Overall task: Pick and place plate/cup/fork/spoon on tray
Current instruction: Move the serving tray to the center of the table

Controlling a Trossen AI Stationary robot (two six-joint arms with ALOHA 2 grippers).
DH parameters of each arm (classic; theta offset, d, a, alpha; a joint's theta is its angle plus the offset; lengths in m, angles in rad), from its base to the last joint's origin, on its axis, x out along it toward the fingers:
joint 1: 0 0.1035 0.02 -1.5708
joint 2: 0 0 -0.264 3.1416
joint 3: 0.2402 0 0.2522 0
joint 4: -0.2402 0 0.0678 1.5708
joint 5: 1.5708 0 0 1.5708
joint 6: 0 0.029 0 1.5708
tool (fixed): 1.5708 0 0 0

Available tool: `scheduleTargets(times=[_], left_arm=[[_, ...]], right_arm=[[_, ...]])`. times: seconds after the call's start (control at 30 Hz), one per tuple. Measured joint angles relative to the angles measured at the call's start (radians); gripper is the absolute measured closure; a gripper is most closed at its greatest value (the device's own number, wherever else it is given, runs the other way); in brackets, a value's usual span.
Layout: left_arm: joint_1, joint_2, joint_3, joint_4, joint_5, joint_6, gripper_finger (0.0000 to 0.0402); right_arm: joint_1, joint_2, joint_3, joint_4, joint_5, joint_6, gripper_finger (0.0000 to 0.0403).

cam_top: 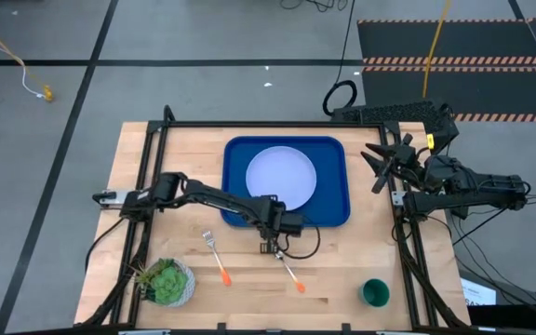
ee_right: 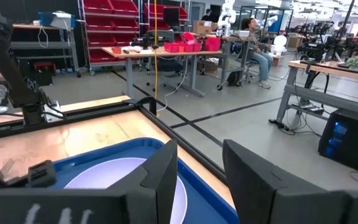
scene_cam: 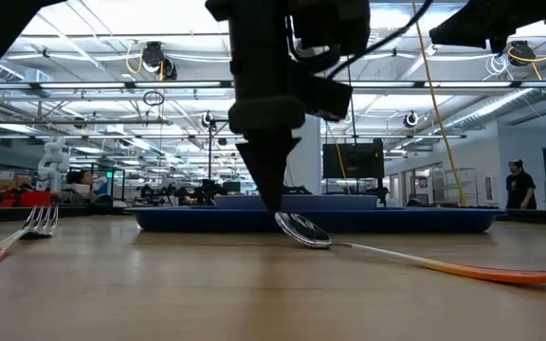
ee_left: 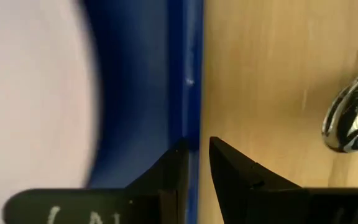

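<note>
The left gripper (cam_top: pixel 270 247) hangs low over the bare wood just outside the near rim of the large rectangular blue plastic tray (cam_top: pixel 234 191), its two dark fingers (ee_left: pixel 229 168) drawn near together with a narrow gap and nothing between them. In the low view its tips come down just beside the spoon's bowl, close to touching; whether they touch I cannot tell. The right gripper (cam_top: pixel 388 160) waits off the tray's right edge, raised, its jaws standing apart and empty.

On the tray lies the round flat pale lavender-white plate (cam_top: pixel 281 177), roughly central, so that piece looks done. Three pieces are left, all on the table nearer than the tray.

The small dark green round cup (cam_top: pixel 375 293) stands well apart from the tray, off towards its near right corner.

The small silver spoon with an oval bowl and an orange handle (cam_top: pixel 289 273) lies just outside the tray's near rim, bowl (ee_left: pixel 352 113) towards the tray and handle pointing away; it seems to be the piece in hand, not yet gripped.

The small silver fork with tines and an orange handle (cam_top: pixel 217 259) lies off the tray's near left corner, untouched.

By my reckoning, one of four is placed.
</note>
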State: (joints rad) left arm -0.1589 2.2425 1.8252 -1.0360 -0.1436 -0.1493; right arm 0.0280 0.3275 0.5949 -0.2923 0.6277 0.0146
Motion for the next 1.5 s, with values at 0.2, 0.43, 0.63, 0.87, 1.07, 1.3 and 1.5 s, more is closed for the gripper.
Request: scheduleTargets(times=[0.2, 0.43, 0.63, 0.87, 1.07, 1.3, 1.5], left_arm=[[-0.005, -0.001, -0.032, -0.014, 0.123, -0.017, 0.0334], [-0.051, -0.006, -0.100, -0.042, 0.230, -0.063, 0.0334], [-0.107, -0.009, -0.105, -0.093, 0.253, -0.105, 0.0334], [-0.132, -0.043, -0.102, -0.131, 0.268, -0.126, 0.0334], [-0.108, -0.171, -0.101, -0.146, 0.047, -0.141, 0.0335], [-0.029, -0.260, -0.099, -0.087, -0.201, -0.107, 0.0335], [0.049, -0.248, -0.206, -0.078, -0.179, -0.086, 0.0335]], right_arm=[[0.000, 0.000, 0.000, -0.004, 0.000, 0.000, 0.0282], [0.000, 0.000, 0.000, -0.027, 0.000, 0.019, 0.0282], [0.000, 0.000, 0.000, -0.026, 0.000, 0.026, 0.0282], [0.000, 0.000, 0.000, -0.022, 0.000, 0.026, 0.0282], [0.000, 0.000, 0.000, -0.017, 0.000, 0.025, 0.0282], [0.000, 0.000, 0.000, -0.010, 0.000, 0.021, 0.0282], [0.000, 0.000, 0.000, -0.027, 0.000, 0.021, 0.0282]])
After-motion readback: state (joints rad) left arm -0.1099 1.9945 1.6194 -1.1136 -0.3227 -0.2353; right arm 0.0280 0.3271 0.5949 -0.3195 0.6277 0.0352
